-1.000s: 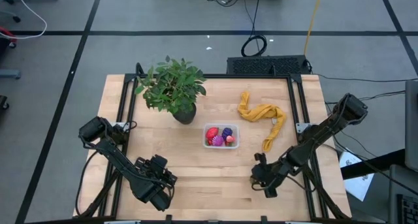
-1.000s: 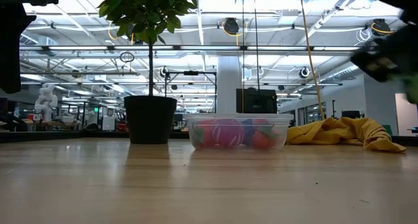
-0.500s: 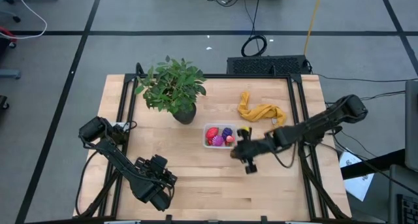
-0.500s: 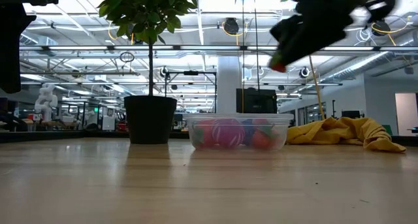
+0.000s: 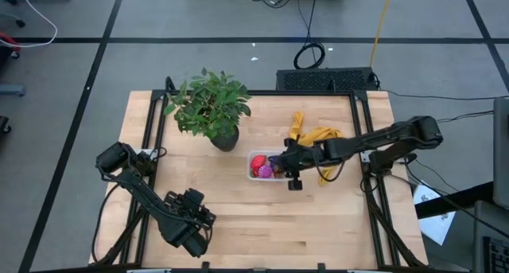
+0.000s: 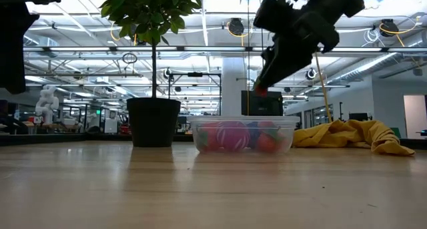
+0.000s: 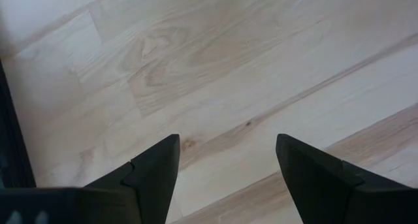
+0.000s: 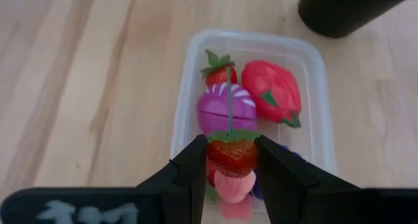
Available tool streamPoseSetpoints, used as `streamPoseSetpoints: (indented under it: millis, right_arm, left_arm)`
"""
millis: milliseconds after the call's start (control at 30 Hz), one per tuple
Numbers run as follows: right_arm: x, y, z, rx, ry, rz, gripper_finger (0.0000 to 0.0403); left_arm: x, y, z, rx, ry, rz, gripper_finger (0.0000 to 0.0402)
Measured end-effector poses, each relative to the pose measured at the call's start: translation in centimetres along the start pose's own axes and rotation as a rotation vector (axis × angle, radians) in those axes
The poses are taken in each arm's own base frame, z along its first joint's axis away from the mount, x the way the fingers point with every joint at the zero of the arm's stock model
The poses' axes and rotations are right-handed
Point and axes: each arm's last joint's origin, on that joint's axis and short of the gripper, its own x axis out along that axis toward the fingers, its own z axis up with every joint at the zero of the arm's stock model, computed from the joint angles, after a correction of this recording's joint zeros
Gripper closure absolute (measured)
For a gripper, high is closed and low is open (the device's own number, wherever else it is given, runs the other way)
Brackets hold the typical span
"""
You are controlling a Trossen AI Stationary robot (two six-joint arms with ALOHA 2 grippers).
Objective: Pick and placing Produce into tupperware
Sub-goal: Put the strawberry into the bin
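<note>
The clear tupperware (image 5: 269, 165) (image 8: 255, 113) sits mid-table and holds red strawberry pieces, a magenta piece (image 8: 225, 108) and a pink one. My right gripper (image 5: 288, 165) (image 8: 230, 160) hangs above the tupperware's right end, shut on a small red strawberry (image 8: 231, 153). In the low view that strawberry (image 6: 261, 91) shows well above the tupperware (image 6: 243, 135). My left gripper (image 5: 193, 223) (image 7: 225, 172) waits open over bare wood near the table's near-left edge. My right gripper pinches the small red strawberry by its two sides (image 8: 215, 155) between both fingers, just below its green leaf cap. The fingers slant down from the table's right. The strawberry is lifted clear, above the tupperware's open top.
A potted leafy plant (image 5: 211, 108) stands just left and behind the tupperware. A mustard-yellow cloth (image 5: 318, 138) lies to the right, under the right arm. Open wood lies along the near half of the table (image 5: 262, 217).
My right gripper has swept from the table's near-right area leftward and toward the far edge, rising, and now hangs over the tupperware with the strawberry still in its fingers. The left arm has kept still.
</note>
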Motion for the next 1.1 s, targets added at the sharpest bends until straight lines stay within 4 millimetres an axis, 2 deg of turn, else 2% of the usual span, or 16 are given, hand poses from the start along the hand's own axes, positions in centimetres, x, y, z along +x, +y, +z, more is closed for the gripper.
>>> streamPoseSetpoints:
  millis: [233,1100]
  right_arm:
    - [1.4,-0.1,-0.6,-0.014,0.051,-0.003,0.0298]
    - [1.5,-0.2,-1.2,-0.035,0.087,-0.007,0.0298]
  left_arm:
    - [0.0,0.0,0.1,0.012,-0.018,-0.004,0.0144]
    - [0.0,0.0,0.2,0.016,-0.018,-0.003,0.0144]
